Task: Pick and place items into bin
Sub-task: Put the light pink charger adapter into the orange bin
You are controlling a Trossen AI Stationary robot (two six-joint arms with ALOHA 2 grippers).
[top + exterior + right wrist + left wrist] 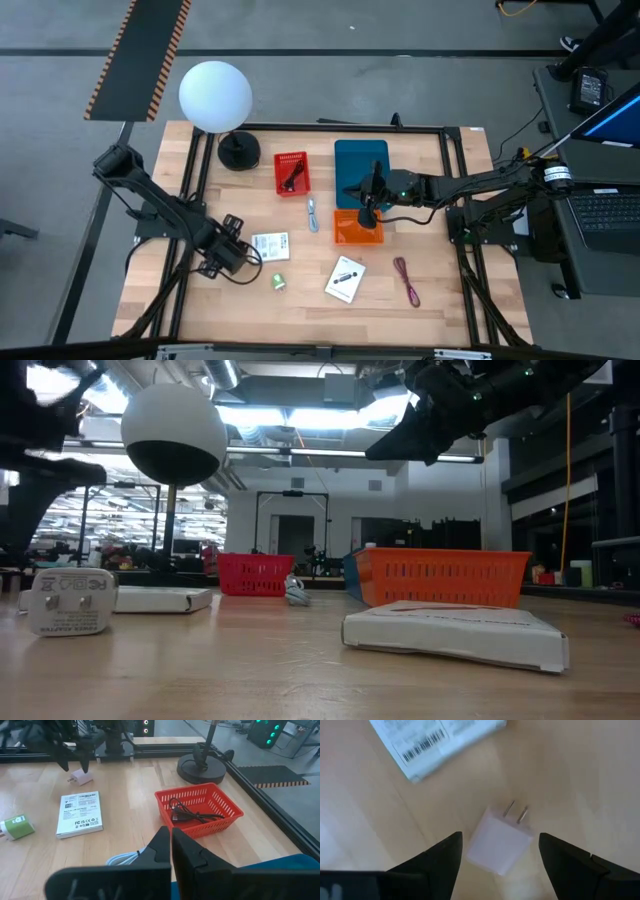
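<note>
Left gripper (500,865) hangs low over the wooden table (450,310) with its two dark fingers (437,862) spread wide and nothing clasped; a small white plug adapter (499,840) lies on the wood directly between the fingertips, its two metal prongs pointing away from the gripper, and whether either finger touches it cannot be told. Just beyond the adapter lies a flat white box (437,740) with a barcode label, seen from overhead as the white box (270,246) immediately beside the left gripper (228,252). A green plug adapter (279,283) rests on the table near that gripper, a little toward the front edge. Right gripper (366,205) is held above the table with its fingers (167,847) pressed together and empty; directly beneath it stands a teal bin, with an orange basket (345,232) in front of it. Ahead of the right gripper in its own wrist view stands a red basket (200,812) containing a black cable (187,812); a coiled pale cable (312,213) lies between the red and orange baskets. A second white box (345,278) and a maroon cable (406,280) lie toward the front of the table, apart from both grippers. A white globe lamp (215,95) on a black base (239,151) stands at the far side of the table.
</note>
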